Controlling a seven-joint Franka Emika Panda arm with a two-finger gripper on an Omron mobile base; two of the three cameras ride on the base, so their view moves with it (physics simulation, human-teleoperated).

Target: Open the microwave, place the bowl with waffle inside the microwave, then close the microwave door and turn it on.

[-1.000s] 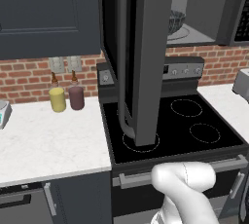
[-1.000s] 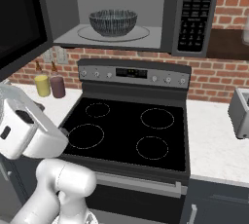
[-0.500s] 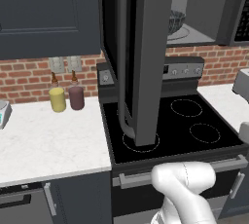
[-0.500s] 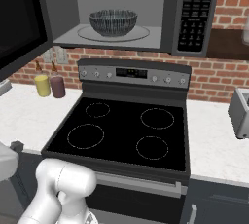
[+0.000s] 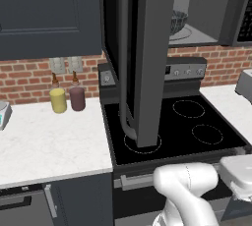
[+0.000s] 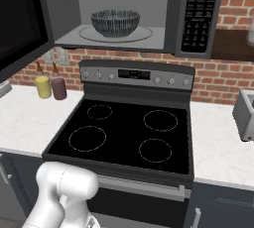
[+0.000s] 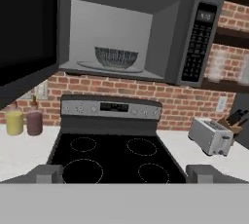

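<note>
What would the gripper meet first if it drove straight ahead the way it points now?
Probably the stove's grey control panel or the red brick wall just above it; the open gripper aims below the dark grey-black microwave. Depth is unclear.

A: Flat, even rendered light, bright on the white counter point(image 5: 54, 146), no hard shadows.
B: Any glare?
A: None; the stove top point(image 6: 124, 133) stays matte black. The microwave point(image 7: 121, 38) interior reads pale and softly lit.
B: Sharpness?
A: Slightly soft and pixelated throughout, no edge distortion.
</note>
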